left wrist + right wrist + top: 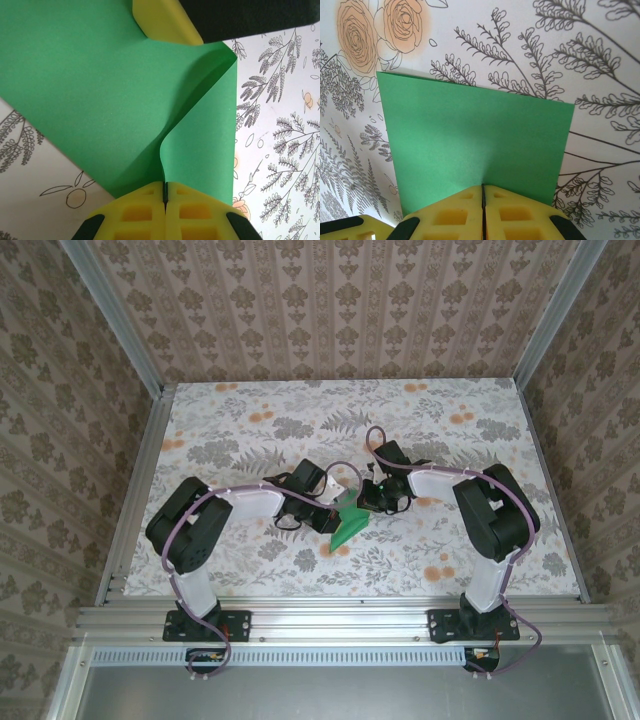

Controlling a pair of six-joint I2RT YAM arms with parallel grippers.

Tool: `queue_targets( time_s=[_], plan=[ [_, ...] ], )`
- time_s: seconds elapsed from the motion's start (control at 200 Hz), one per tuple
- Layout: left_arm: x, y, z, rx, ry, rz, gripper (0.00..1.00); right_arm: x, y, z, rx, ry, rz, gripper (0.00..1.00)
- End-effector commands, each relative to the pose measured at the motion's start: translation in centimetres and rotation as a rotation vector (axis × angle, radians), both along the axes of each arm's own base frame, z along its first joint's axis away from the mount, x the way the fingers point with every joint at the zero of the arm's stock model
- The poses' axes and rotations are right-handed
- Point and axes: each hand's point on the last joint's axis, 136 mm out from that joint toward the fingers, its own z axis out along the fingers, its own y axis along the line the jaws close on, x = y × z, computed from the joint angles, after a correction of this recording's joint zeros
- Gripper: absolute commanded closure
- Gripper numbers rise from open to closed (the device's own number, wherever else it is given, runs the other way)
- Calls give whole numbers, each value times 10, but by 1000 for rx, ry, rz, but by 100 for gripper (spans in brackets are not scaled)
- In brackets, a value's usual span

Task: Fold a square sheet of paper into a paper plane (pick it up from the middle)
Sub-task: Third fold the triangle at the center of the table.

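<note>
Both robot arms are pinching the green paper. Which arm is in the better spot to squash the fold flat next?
Probably the left arm. Its jaws are shut on the green paper right where the flap curls over. The right arm pinches a flat part, so it can hold steady.

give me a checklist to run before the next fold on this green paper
1. Left gripper shut on the green paper: ok, jaws closed with an edge pinched between them.
2. Right gripper shut on the paper: ok, jaws closed on an edge.
3. Paper held between both grippers: ok, seen from above.
4. Fold pressed flat: not ok, the layers bow apart in a soft curve in the left wrist view.
5. Corners lined up: cannot tell, the grippers hide some of them.
6. Paper lifted off the table: cannot tell.
</note>
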Motion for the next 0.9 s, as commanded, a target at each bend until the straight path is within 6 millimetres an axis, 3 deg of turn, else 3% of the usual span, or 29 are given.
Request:
queue_targets(
  time_s=[0.0, 0.39, 0.67, 0.895],
  plan=[
    [-2, -6, 3, -8, -4, -44, 98, -18, -12, -25, -62, 92, -7, 90],
    [-10, 3, -25, 56, 46, -33, 98, -14, -8, -14, -38, 75, -5, 89],
    [-13, 10, -29, 78, 50, -23, 99, -7, -8, 45, 34, -57, -51, 86],
    [-12, 7, -23, 63, 40, -23, 99, -31, 17, 36, 227, 11, -80, 91]
  ],
)
